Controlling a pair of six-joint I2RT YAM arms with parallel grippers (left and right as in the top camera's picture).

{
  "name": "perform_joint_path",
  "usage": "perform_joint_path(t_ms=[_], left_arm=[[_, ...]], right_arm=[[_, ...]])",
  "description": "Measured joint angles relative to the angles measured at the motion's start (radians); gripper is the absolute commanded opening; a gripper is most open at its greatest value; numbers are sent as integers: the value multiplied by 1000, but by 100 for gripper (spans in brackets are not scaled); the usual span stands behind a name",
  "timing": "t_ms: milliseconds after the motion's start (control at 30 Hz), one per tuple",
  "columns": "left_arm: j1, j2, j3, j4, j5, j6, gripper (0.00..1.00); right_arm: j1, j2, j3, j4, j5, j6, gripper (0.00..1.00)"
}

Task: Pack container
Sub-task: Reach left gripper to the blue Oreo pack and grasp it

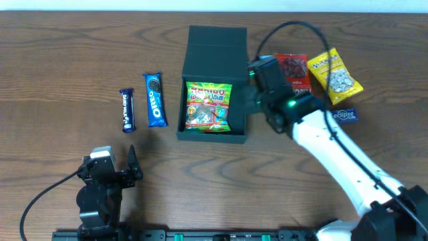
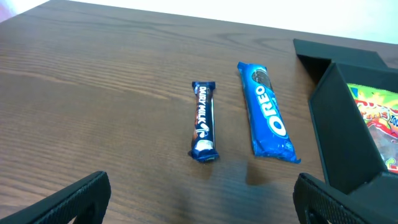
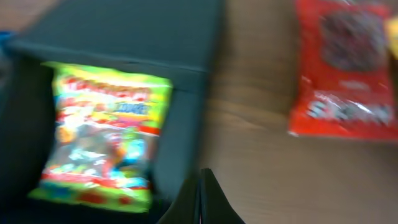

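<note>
You're mid-packing. The container point(image 1: 217, 47) sits in the middle of the surface point(image 1: 60, 60), opening up, long axis running away from you, flap at the far end, one gummy bag point(image 1: 208, 106) inside. Your right fingers point(image 3: 211, 208) are together beside its right wall; part them, likely for the red packet point(image 1: 292, 72). Your left fingers point(image 2: 81, 196) rest apart.

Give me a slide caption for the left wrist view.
Dairy Milk bar and Oreo packet lie side by side on the table beside the open container holding a candy bag.
</note>
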Motion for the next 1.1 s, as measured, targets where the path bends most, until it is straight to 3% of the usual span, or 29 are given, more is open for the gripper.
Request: perform_joint_path(t_ms=[200,367,500,667,933,1100], left_arm=[[0,0,0,10,114,-17,95],[-1,3,-19,217,286,-92,95],[-1,80,6,343,298,-116,95],[-1,405,177,298,260,-100,95],[-35,1136,746,-7,151,-85,95],[-119,1443,985,-80,85,-85,95]], right_arm=[[-111,2,0,-24,-81,-50,1],[-126,2,0,-17,-111,-85,1],[-132,2,0,24,-118,-112,1],[-140,2,0,81,-119,-129,1],[-175,2,0,211,-119,-152,1],[-230,4,0,282,-118,-176,1]])
